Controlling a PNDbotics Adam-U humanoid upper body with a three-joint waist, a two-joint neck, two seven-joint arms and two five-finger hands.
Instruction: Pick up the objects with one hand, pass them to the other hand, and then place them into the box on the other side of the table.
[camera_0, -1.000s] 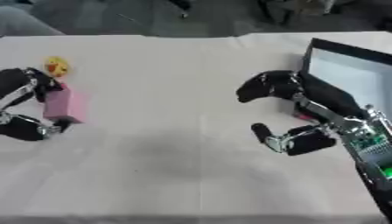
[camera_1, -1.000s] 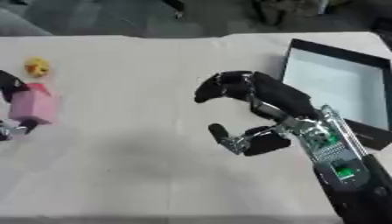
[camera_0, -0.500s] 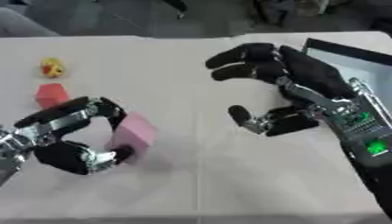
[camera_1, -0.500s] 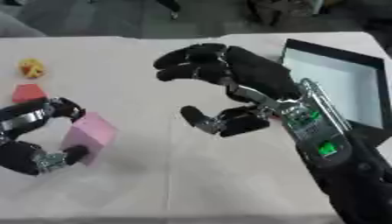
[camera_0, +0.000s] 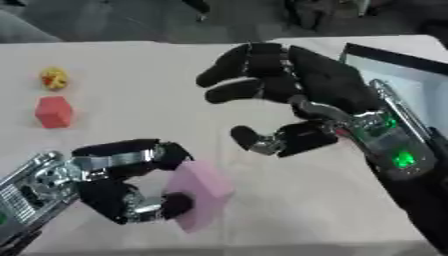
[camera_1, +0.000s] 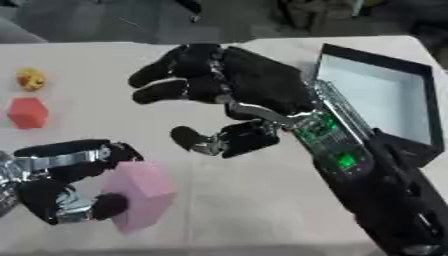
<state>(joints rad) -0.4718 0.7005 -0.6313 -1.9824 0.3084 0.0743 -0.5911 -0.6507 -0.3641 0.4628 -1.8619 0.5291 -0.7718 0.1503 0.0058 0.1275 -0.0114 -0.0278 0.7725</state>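
Gripping the pink block (camera_0: 199, 192) with curled fingers in our left hand (camera_0: 122, 187) above the bench (camera_0: 131, 75), we spread our right hand (camera_1: 236, 87) open beside it, the box (camera_1: 376, 100) far right.

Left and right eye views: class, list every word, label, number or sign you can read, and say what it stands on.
None can be read.
Pink block, held in the left hand: plain faces.
Right hand: green lights behind the wrist, no legible characters.
Red block, yellow object and box: no print visible.
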